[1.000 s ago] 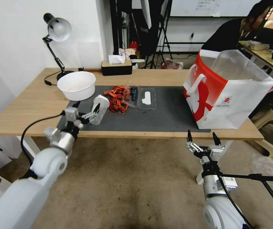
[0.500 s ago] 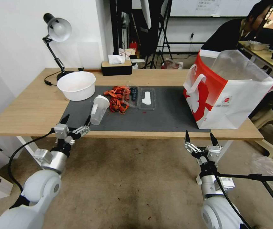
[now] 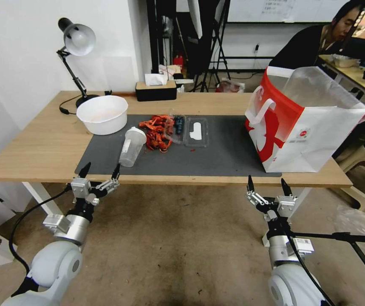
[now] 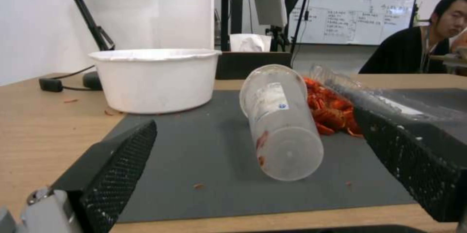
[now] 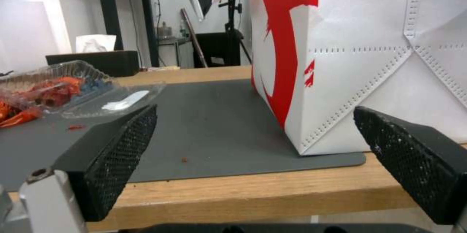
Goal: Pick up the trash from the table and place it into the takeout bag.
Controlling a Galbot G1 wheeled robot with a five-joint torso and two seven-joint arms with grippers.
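The left claw (image 3: 99,171) is hovering spread open just off the bench's (image 3: 42,148) near edge, facing the clear cup (image 3: 131,146) lying tipped on the mat (image 3: 224,153). The right claw (image 3: 266,184) is waiting open below the edge, near the takeout bag (image 3: 305,123) standing at the mat's right end.

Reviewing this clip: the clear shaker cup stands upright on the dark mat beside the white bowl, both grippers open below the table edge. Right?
Not quite. The clear shaker cup lies on its side on the mat, as the left wrist view shows. The rest holds: white bowl nearby, left gripper and right gripper open.
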